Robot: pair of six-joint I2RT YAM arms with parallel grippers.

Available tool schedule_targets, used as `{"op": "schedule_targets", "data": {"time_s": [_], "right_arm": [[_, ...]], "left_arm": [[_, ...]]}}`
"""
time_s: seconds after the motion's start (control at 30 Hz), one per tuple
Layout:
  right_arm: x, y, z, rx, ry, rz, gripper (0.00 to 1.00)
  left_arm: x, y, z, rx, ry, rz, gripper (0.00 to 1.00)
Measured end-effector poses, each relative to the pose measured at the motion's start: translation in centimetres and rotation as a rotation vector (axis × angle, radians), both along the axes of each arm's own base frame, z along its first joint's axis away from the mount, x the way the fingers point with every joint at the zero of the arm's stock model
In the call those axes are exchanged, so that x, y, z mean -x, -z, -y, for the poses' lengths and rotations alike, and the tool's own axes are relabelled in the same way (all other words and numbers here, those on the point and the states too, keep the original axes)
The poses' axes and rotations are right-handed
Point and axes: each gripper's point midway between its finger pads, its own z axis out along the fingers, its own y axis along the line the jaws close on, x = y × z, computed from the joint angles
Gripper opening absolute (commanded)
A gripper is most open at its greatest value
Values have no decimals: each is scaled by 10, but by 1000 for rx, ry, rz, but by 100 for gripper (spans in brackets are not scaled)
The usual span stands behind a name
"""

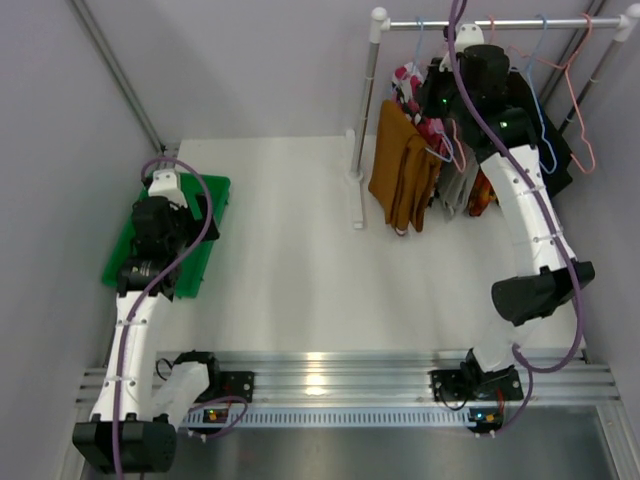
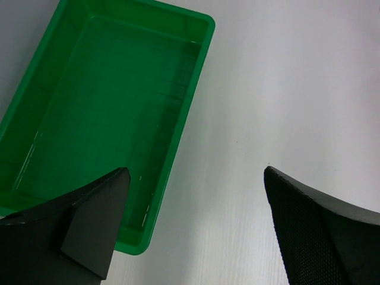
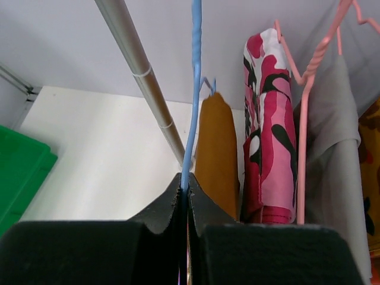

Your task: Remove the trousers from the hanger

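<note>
Trousers [image 3: 217, 154] just beside right gripper [image 3: 185, 191] clamping blue hanger [image 3: 195, 89].

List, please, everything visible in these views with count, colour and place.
mustard-brown cloth trousers: one, mustard, hanging on the rack.
pink floral-print cloth trousers: one, pink-white-black, beside the mustard pair.
grey cloth garment: one, grey, next to the pink pair.
orange patterned garment: one, orange, beside the grey.
plain black garment: one, black, rack's right end.
thin blue wire hangers: at least two, blue, one clamped by the right arm.
pink wire hangers: at least two, pink, on the rack.
metal clothes rack: one, silver, table's far right.
green plastic tray: one, green, table's left.
white table: one, white, beneath all.
left end effector: one, black, open over the tray's edge.
right end effector: one, black, shut on a blue hanger.
</note>
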Motion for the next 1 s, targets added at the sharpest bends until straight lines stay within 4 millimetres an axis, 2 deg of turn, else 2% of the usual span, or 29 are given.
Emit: {"op": "schedule_targets", "data": {"time_s": [0.2,0.37,0.8,0.9,1.0], "right_arm": [[24,-29,9,-34,2,68,0],[24,-43,14,-47,12,119,0],[18,-77,15,-78,23,231,0],[22,-79,15,-77,19,235,0],[39,-76,18,-75,6,228,0]], "left_arm": [[-4,-19,1,25,-12,84,99],[-4,-41,5,47,2,171,99],[-6,-45,15,55,64,189,99],[-4,-48,24,48,128,196,99],[0,-53,38,49,220,215,99]]}}
